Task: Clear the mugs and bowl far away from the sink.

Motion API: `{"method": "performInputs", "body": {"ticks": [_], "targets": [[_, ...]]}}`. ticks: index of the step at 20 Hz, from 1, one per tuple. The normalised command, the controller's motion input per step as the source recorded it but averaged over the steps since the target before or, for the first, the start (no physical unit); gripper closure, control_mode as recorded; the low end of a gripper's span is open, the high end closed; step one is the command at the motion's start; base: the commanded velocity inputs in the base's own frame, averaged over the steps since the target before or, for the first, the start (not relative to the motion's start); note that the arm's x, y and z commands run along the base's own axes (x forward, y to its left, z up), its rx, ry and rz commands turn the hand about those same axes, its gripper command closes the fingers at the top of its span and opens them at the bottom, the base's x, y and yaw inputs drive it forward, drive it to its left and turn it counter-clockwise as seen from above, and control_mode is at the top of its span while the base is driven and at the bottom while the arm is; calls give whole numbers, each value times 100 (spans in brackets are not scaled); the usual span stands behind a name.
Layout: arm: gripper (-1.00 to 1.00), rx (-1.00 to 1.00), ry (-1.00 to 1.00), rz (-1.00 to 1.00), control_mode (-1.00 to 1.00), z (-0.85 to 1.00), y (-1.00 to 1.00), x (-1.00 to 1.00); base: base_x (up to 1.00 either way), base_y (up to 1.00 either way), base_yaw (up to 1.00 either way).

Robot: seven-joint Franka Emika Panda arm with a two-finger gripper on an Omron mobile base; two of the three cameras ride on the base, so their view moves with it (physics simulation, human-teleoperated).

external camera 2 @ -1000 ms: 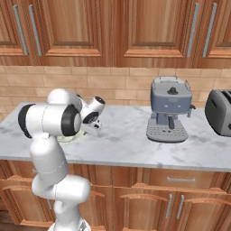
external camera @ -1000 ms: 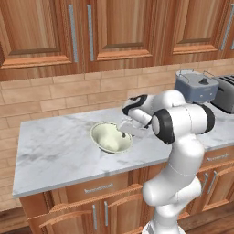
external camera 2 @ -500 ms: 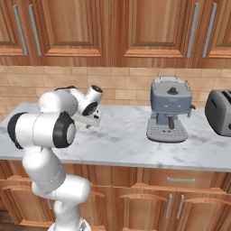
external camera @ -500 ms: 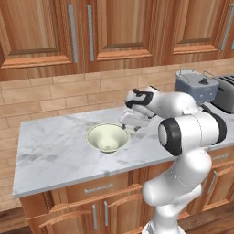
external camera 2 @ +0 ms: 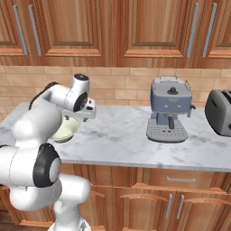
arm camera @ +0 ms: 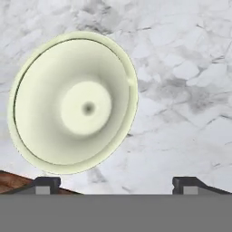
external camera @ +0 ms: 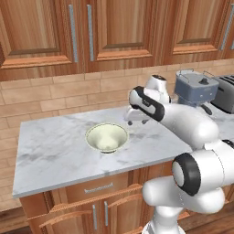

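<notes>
The pale cream bowl (external camera: 107, 137) stands upright on the marble counter (external camera: 55, 151), near its left half. In the right base view the bowl (external camera 2: 65, 130) sits partly behind my arm. My gripper (external camera: 137, 119) hangs open just right of the bowl's rim and above it, with nothing between its fingers. The hand view looks straight down: the bowl (arm camera: 74, 108) lies left of centre, and my gripper (arm camera: 117, 183) has its tips spread wide over bare marble beside it. The mugs and the sink are out of view.
A blue-grey coffee machine (external camera: 196, 89) stands at the counter's right, also seen in the right base view (external camera 2: 168, 108). A dark toaster (external camera 2: 219, 112) sits beyond it. Wooden cabinets hang above a brick backsplash.
The gripper opened and let go of the bowl's rim, then rose and drew off to the right. The bowl stays on the counter.
</notes>
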Motion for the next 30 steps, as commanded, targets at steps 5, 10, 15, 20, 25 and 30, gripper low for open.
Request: {"method": "performInputs", "body": {"ticks": [5,10,15,20,25,30], "targets": [[-100,-11,-4,0,-100,80,-3,-57,0,0,0],[-100,-1,0,0,-100,52,-21,-51,0,0,0],[-100,0,0,0,100,9,-19,-39,-11,-2,0],[-100,0,0,0,100,0,0,0,-82,-13,13],[-100,0,0,0,100,0,0,0,-78,-24,55],[-100,0,0,0,100,0,0,0,-54,-20,78]]}}
